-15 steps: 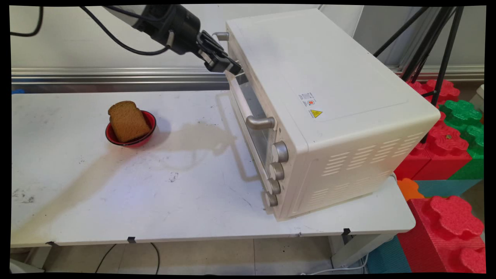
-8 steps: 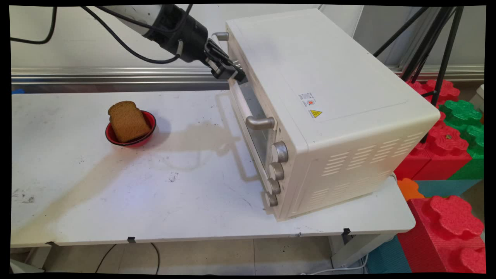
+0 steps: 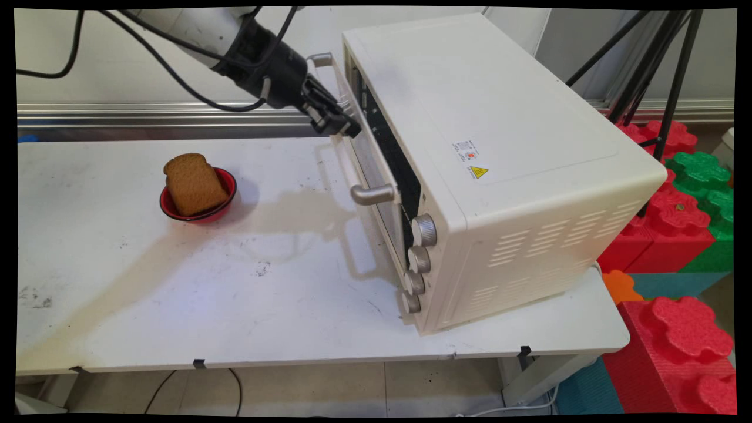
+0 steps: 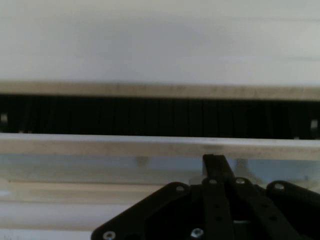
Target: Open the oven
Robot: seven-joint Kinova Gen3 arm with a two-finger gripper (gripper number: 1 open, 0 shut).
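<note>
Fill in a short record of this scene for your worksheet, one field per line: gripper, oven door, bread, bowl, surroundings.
gripper: the gripper is at the oven handle, by the door's top edge
oven door: the door of the white toaster oven is tilted ajar, with a dark gap along its top
bread: a brown bread slice leans in the bowl
bowl: the red bowl stands on the white table, left of the oven
surroundings: red and green foam blocks at right

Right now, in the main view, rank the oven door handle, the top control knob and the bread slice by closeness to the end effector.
1. Oven door handle: at the end effector, on the part-open door.
2. Top control knob: lower right, oven front.
3. Bread slice: lower left, in the red bowl.
</note>
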